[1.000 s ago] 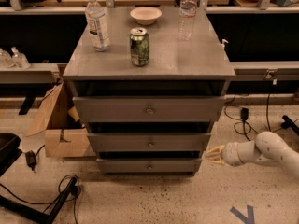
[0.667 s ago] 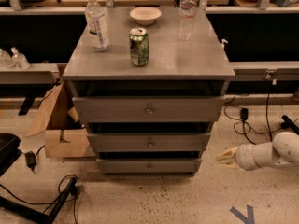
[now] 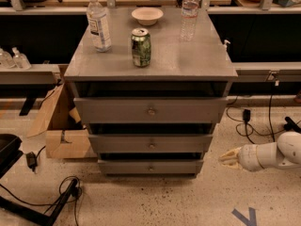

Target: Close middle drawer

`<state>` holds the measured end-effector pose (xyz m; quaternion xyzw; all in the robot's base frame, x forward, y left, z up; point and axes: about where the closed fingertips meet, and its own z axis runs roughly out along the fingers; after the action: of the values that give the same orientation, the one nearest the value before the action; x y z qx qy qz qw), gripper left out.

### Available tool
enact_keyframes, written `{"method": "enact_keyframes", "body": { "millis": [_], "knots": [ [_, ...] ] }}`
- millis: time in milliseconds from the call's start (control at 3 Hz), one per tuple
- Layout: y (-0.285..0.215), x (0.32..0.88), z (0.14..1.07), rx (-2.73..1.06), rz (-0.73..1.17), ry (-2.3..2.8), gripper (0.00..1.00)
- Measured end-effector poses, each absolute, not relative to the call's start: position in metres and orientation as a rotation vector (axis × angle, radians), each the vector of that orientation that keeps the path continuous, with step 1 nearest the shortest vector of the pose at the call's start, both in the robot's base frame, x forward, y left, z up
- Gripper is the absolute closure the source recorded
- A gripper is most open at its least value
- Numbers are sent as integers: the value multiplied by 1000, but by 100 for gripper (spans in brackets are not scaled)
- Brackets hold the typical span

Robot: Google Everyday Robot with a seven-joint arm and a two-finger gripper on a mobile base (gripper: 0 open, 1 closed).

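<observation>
Honestly, my tool (image 3: 230, 158) hangs low, right of the middle drawer (image 3: 151, 144) and clear of it, probably lining up a push; it's closed.

The grey cabinet top (image 3: 188, 60) carries a labelled water bottle (image 3: 99, 22) at left rear, a second water bottle (image 3: 189, 13) at right rear, a shallow bowl (image 3: 147, 16) between them, and an upright green can (image 3: 141, 47) nearer the front. On the speckled floor (image 3: 155, 201) a cardboard box (image 3: 63, 126) sits beside the cabinet's left side and black cables (image 3: 70, 192) lie at lower left. The gripper (image 3: 227, 157) hangs low to the right.
</observation>
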<state>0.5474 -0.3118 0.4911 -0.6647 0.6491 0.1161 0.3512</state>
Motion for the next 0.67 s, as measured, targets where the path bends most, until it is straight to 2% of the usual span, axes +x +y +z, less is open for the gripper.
{"method": "enact_keyframes", "body": {
  "millis": [667],
  "knots": [
    [-320,536,573,-2028,120,1670,100]
  ]
}}
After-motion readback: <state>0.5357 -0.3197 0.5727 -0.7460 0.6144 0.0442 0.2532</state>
